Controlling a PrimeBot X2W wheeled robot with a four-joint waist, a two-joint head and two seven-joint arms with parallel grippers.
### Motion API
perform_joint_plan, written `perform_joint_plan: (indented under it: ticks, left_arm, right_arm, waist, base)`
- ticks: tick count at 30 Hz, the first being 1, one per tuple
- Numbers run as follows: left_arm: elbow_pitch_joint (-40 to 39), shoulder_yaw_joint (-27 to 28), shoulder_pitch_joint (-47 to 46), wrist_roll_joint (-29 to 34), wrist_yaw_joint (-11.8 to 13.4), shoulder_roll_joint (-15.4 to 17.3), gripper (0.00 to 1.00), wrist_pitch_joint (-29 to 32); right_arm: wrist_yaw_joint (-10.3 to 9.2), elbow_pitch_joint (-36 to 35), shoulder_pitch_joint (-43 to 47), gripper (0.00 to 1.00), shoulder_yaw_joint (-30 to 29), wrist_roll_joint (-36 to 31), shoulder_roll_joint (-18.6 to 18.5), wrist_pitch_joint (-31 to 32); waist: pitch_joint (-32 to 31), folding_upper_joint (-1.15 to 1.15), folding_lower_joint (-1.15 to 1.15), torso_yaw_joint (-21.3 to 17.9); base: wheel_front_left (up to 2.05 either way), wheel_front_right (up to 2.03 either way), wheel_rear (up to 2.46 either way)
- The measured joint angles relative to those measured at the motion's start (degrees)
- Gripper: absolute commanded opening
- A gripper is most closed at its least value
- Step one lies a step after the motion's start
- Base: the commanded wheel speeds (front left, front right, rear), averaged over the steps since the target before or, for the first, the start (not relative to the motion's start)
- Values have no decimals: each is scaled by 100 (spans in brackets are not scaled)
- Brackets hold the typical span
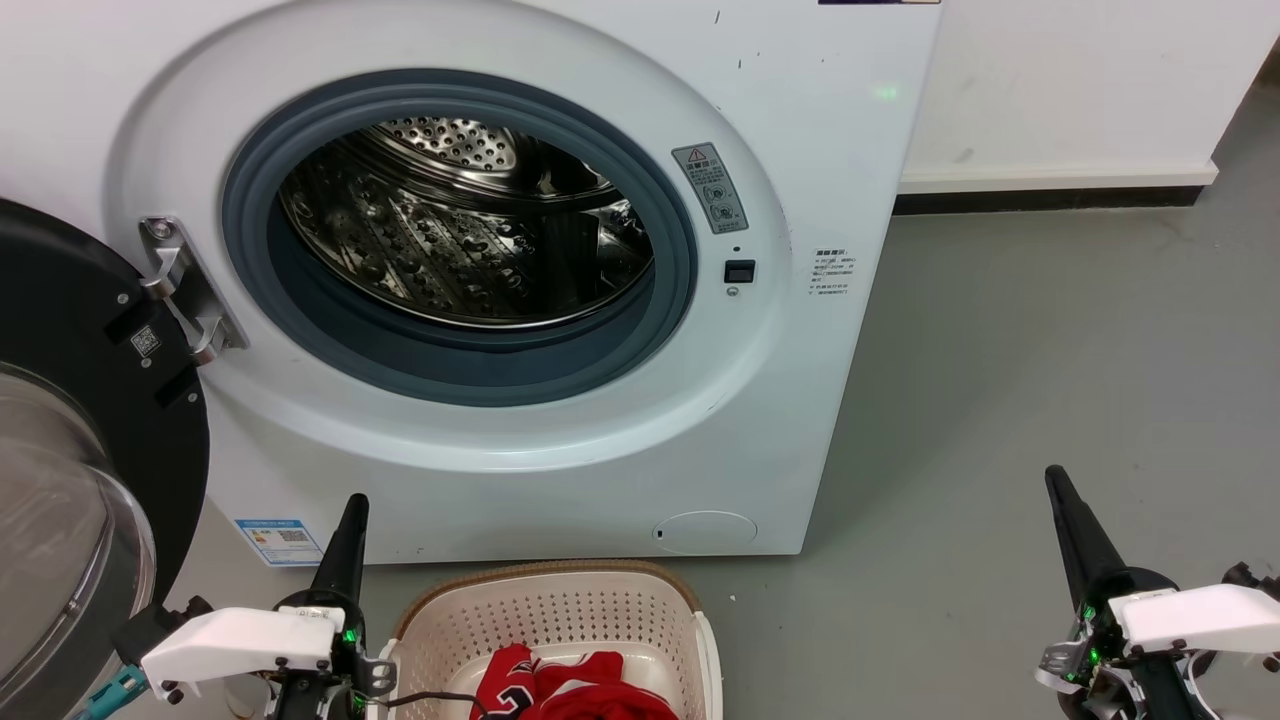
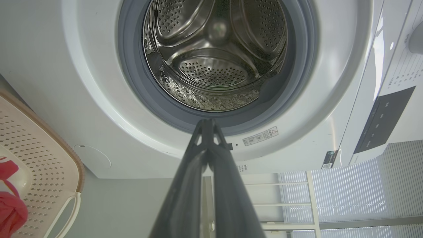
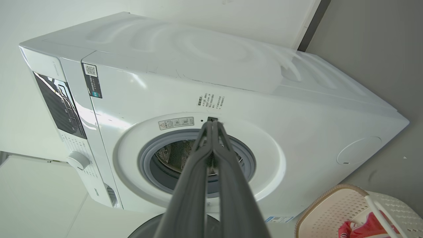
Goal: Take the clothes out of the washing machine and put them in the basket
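The white washing machine (image 1: 600, 440) stands with its door (image 1: 80, 400) swung open to the left, and its steel drum (image 1: 470, 220) holds nothing I can see. In front of it on the floor sits the cream basket (image 1: 560, 610), with the red clothes (image 1: 570, 690) lying inside. My left gripper (image 1: 352, 505) is shut and holds nothing, just left of the basket. Far to the right, over the bare floor, my right gripper (image 1: 1052, 478) is shut too. The left wrist view has the shut fingertips (image 2: 206, 123) below the drum (image 2: 214, 56), and the basket (image 2: 43, 158) with red cloth (image 2: 10, 205) at the left.
Grey floor (image 1: 1050, 350) stretches to the right of the machine up to a white wall with a dark skirting (image 1: 1050, 195). The open door takes up the space at the left. In the right wrist view the basket (image 3: 330, 211) sits at the lower right.
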Motion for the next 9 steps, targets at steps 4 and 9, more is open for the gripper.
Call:
perform_joint_plan:
  ticks: [4,9]
  left_arm:
    - [22,35,-30,-171,-15,-7,0,40]
    - [49,80,-88,-474,-64,-25,0,104]
  right_arm:
    - [1,34,-17,0,-21,192,1,21]
    - [0,99,-112,0,-56,513,3,34]
  waist:
    - [10,0,0,0]
    - [27,0,0,0]
  base:
    - [0,0,0]
    - [0,0,0]
